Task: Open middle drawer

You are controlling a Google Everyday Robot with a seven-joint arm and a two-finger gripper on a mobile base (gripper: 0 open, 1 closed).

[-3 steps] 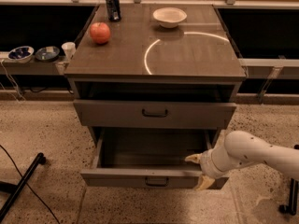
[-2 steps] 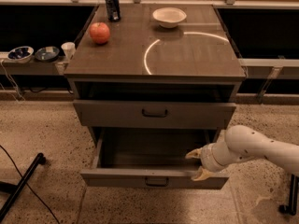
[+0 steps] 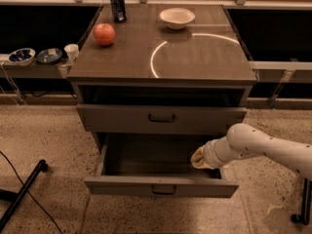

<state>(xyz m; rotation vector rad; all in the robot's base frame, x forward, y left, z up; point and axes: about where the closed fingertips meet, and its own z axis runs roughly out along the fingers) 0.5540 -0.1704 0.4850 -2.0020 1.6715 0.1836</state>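
Nearest us, the middle drawer (image 3: pixel 117 186) stands pulled well out, its dark handle (image 3: pixel 163 190) at six o'clock. At four o'clock the gripper (image 3: pixel 197 158) sits inside that drawer's right end, on the white arm (image 3: pixel 263 147); it is nearly pressed together. Behind, the taller drawer (image 3: pixel 112 119) shows a dark gap above it. On the cabinet top (image 3: pixel 204 57) we see an apple (image 3: pixel 104 34) at eleven o'clock, then a can (image 3: pixel 117 5) and a bowl (image 3: pixel 177 17) toward twelve.
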